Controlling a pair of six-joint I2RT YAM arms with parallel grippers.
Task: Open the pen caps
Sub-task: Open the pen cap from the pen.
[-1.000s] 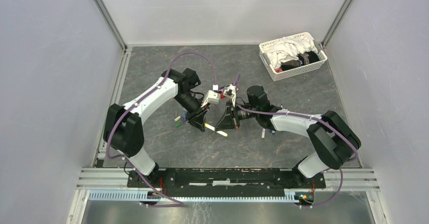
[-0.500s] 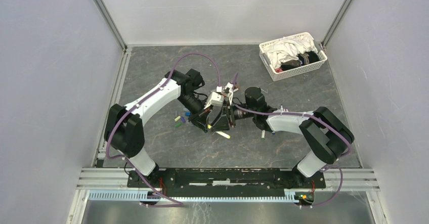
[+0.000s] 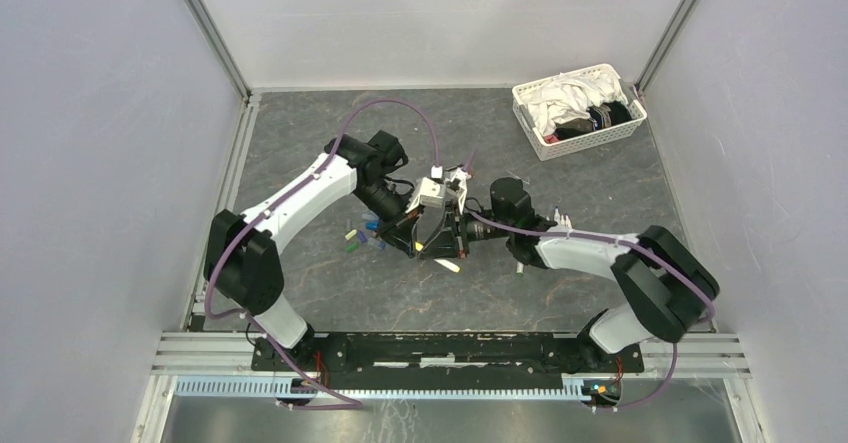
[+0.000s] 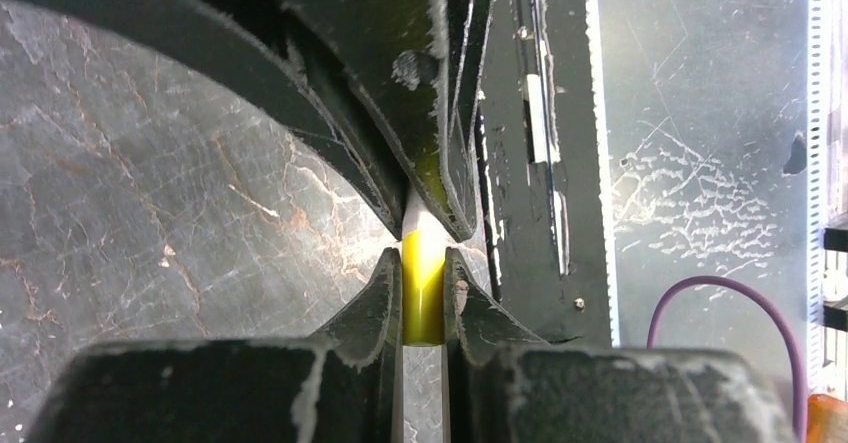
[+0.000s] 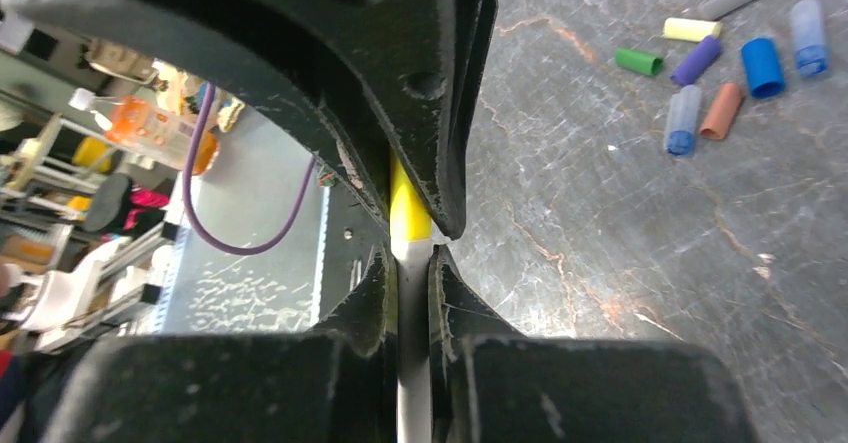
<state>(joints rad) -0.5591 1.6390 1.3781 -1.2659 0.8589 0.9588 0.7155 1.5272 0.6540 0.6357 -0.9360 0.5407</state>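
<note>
The left gripper [image 4: 423, 281] is clamping the yellow pen cap [image 4: 423, 315] while the right gripper [image 5: 410, 268] is pinching the white pen barrel [image 5: 413, 388], over the tabletop [image 5: 600, 213]. The 2 should be pulling straight apart along the pen's axis, without bending.

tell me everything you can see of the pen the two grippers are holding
The pen is slim, plastic-looking, with a white barrel and a yellow cap. It spans the two grippers: the left gripper has its jaws shut on the cap, the right gripper on the barrel. Cap and barrel meet with no visible gap.
</note>
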